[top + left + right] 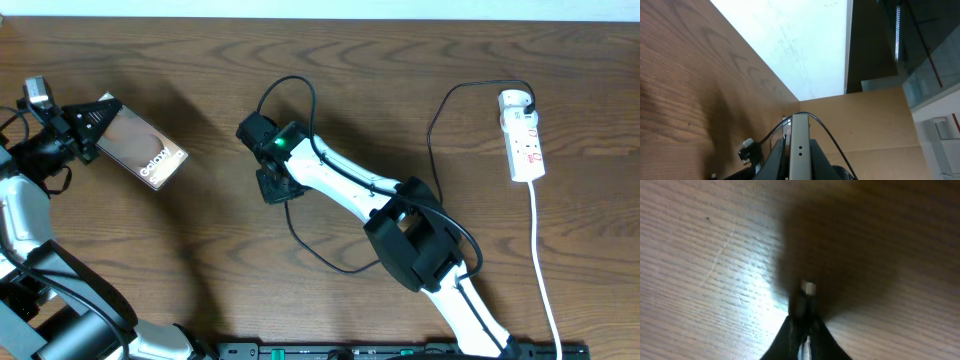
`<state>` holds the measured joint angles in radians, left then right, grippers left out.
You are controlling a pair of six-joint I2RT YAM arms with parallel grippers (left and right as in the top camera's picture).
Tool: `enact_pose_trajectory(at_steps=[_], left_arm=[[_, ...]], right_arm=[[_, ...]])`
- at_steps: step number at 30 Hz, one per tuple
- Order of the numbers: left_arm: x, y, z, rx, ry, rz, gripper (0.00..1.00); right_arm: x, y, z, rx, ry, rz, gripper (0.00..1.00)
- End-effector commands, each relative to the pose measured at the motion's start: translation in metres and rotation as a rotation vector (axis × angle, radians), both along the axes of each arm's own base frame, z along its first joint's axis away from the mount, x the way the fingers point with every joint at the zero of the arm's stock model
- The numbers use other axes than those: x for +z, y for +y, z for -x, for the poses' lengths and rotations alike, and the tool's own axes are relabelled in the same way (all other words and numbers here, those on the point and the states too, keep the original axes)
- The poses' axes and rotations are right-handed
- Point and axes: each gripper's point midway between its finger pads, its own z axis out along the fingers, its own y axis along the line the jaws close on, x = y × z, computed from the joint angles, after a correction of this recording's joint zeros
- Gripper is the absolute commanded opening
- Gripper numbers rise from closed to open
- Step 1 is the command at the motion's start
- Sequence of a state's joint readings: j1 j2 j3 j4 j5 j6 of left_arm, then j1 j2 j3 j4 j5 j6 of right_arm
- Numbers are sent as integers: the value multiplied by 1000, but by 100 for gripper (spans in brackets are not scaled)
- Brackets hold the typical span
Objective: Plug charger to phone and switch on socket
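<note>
The phone (150, 150), dark bronze with white "Galaxy" lettering, hangs over the table at the left, and my left gripper (93, 125) is shut on its near end. From the left wrist I see the phone (800, 127) edge-on between the fingers (817, 155). The charger's black cable (310, 240) loops across the middle of the table. My right gripper (272, 188) is down at the table, shut on the charger's connector tip (808, 287), which sticks out past the closed fingers (787, 335). The socket (527, 145) lies at the far right with the white adapter (514, 100) plugged into its top end.
The socket's white cord (541, 270) runs down toward the front edge at the right. The black cable also arcs behind my right arm (290, 85) and from the adapter down the table (432, 140). A pale wall (800, 40) borders the table's far side.
</note>
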<state>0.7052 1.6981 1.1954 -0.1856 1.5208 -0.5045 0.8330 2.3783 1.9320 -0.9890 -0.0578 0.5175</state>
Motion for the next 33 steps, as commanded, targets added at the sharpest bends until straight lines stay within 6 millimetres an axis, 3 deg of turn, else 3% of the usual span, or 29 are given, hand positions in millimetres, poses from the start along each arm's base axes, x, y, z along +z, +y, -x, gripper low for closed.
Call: enact_pose_trajectory(at_steps=[1, 6, 9, 12, 16, 19, 24, 29, 33], left_arm=[[13, -6, 7, -35, -32, 20, 7], [13, -6, 7, -35, -32, 20, 7], [13, -6, 7, -35, -32, 20, 7], [13, -6, 7, -35, -32, 20, 7], [13, -6, 7, -35, -32, 20, 7], [13, -6, 7, -35, -32, 20, 7], [13, -6, 7, -35, -32, 20, 7], [13, -6, 7, -35, -35, 17, 7], [13, -6, 7, -35, -35, 17, 7]], right_arm=[[-30, -7, 17, 5, 69, 62, 2], [-30, -6, 28, 11, 123, 52, 1], [-29, -15, 36, 9, 166, 81, 1], [-28, -32, 47, 24, 218, 142, 1], [-21, -71, 64, 16, 283, 307, 1], [-19, -82, 69, 22, 293, 362, 1], [-23, -79, 75, 38, 293, 368, 1], [-22, -72, 69, 33, 276, 333, 1], [0, -53, 51, 58, 295, 185, 1]])
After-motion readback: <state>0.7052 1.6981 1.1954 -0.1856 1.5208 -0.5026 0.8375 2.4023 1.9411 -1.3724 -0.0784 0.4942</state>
